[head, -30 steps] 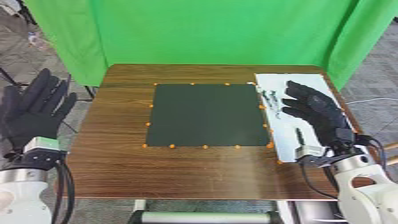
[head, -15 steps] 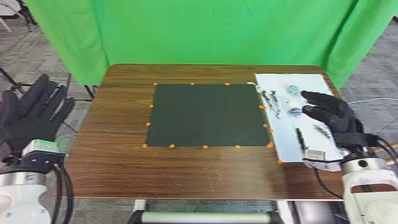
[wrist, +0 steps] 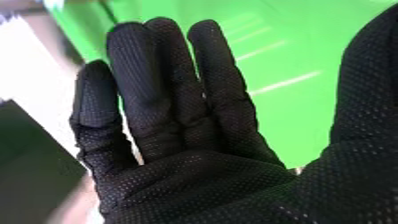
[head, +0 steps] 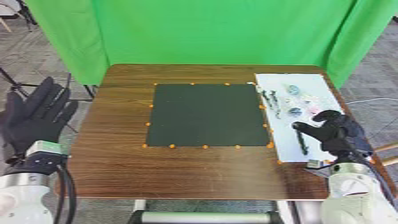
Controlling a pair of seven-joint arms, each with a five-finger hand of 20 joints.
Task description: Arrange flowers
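Just left of the right hand (head: 336, 135), dark stem (head: 302, 142), on white sheet (head: 311, 80)

Room opens over the black mat (head: 206, 115), while slender pieces (head: 302, 142) and the right robot hand (head: 335, 134) crowd the white sheet (head: 286, 79), and a green curtain (head: 213, 32) bounds the far side.

No text, label, brand, number or sign readable in head view or right wrist view.
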